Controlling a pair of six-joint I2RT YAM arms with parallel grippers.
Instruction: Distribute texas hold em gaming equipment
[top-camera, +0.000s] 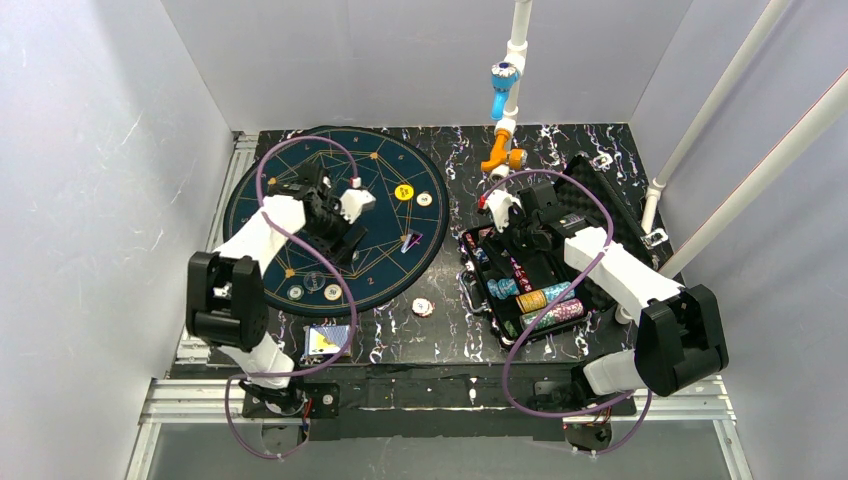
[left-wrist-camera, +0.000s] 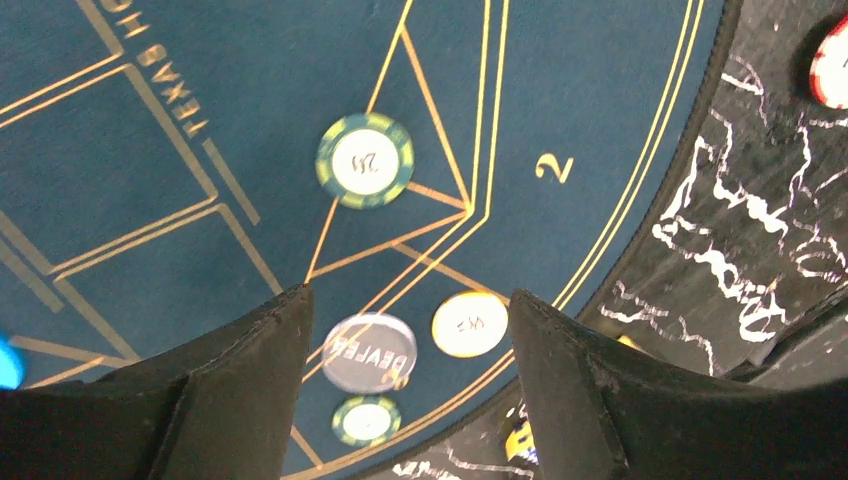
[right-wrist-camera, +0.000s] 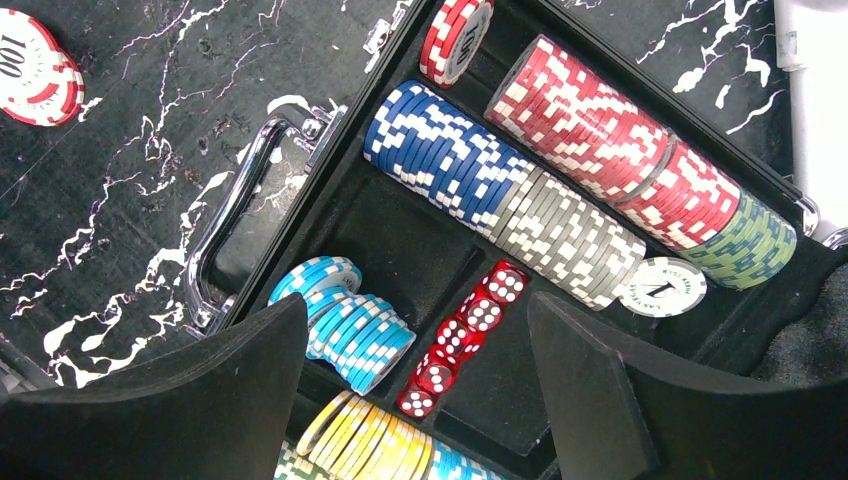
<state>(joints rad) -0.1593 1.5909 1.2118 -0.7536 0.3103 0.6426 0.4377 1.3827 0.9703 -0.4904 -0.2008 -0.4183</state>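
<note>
Chips (left-wrist-camera: 365, 160): we logged several on mat (left-wrist-camera: 150, 100), most left in case (right-wrist-camera: 400, 240); L gripper (left-wrist-camera: 410, 300) & R gripper (right-wrist-camera: 415, 302) jaws apart, empty.

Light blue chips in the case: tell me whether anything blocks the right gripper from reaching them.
Nothing visible does. The light blue chips lie uncovered in the case, beside the red dice, and the right gripper hangs open above them with nothing between its fingers.
</note>
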